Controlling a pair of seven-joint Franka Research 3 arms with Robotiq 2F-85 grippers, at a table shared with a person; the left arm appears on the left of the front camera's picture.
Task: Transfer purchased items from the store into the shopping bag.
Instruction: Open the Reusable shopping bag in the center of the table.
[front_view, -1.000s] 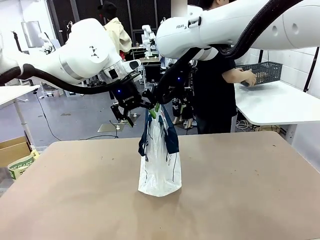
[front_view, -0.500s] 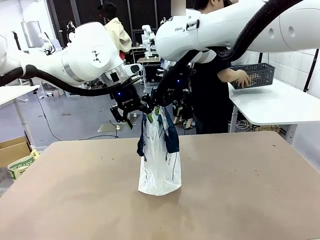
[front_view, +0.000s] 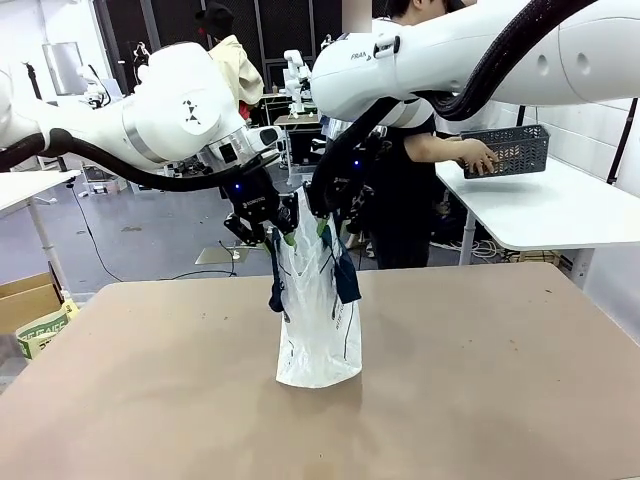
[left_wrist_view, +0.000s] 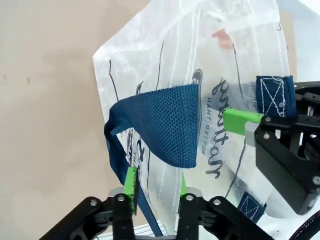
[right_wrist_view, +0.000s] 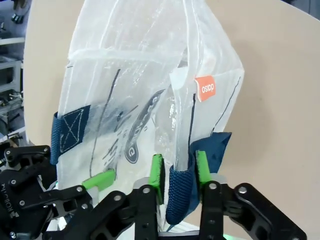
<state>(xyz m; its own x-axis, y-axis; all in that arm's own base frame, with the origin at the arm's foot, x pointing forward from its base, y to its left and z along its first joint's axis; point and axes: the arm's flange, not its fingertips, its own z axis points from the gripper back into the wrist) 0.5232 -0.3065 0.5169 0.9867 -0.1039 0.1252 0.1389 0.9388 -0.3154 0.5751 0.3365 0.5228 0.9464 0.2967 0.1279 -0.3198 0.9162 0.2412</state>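
Front camera looks across the tan desk (front_view: 500, 380); wrist cameras peer down close; all share the translucent whitish plastic bag (front_view: 320, 340).

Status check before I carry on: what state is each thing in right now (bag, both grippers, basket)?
shopping bag: upright on the table, top rim up at the two grippers.
left gripper: jaws either side of the bag's rim; a firm pinch cannot be confirmed.
right gripper: closing on the bag's folded navy strap.
grey basket: tilted, held by the person's hand over the far white table; contents too small to tell.
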